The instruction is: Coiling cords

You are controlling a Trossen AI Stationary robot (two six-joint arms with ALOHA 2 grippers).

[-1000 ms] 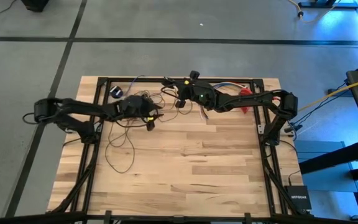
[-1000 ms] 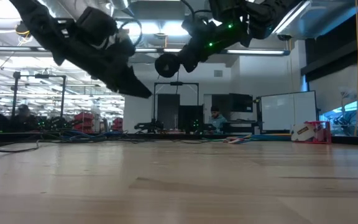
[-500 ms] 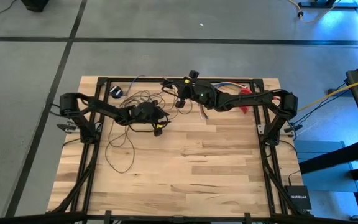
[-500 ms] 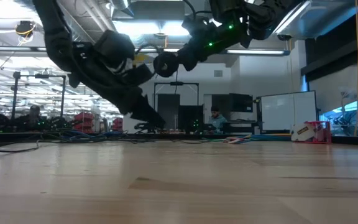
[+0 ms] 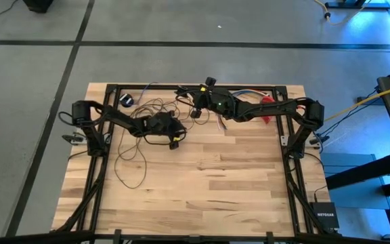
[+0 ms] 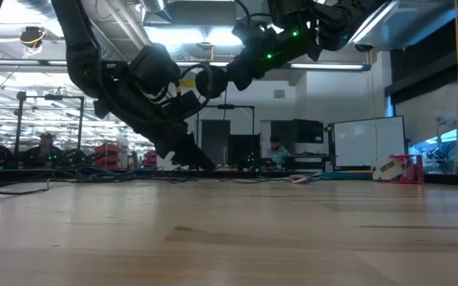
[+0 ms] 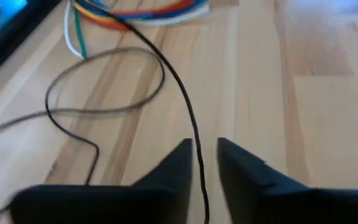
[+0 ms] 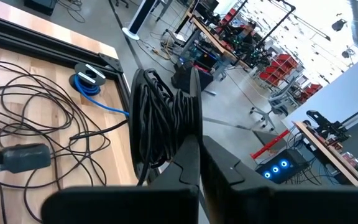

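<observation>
The cord is a thin dark wire. Part of it lies in loose loops [image 5: 133,157] on the left half of the wooden table [image 5: 235,183]. The rest is wound on a black spool. My right gripper [image 8: 199,142] is shut on this spool, high over the far middle of the table [image 5: 196,110], and it also shows in the low view [image 6: 217,79]. My left gripper [image 7: 205,149] is low over the table [image 5: 174,140], tilted down. Its fingers are a little apart, one on each side of a strand [image 7: 190,118] that lies on the wood. My right gripper pinches the spool's rim between its two fingers, at one side of the spool. The fingers come about level from the table's right. The spool is lifted clear of the table, and slack strands [image 8: 55,118] run from it down to the wood.
A bundle of multicoloured wires [image 7: 143,9] lies near the far edge, beyond my left gripper. A round blue and dark thing [image 5: 126,100] sits at the far left corner, and a red thing [image 5: 268,108] at the far right. A black frame [image 5: 286,146] runs along the table's sides.
My left gripper has come down toward the table and gone a little toward its right and near edges, tipping further downward, until it stands just above the wood over a strand. My right gripper and the spool have kept still.
</observation>
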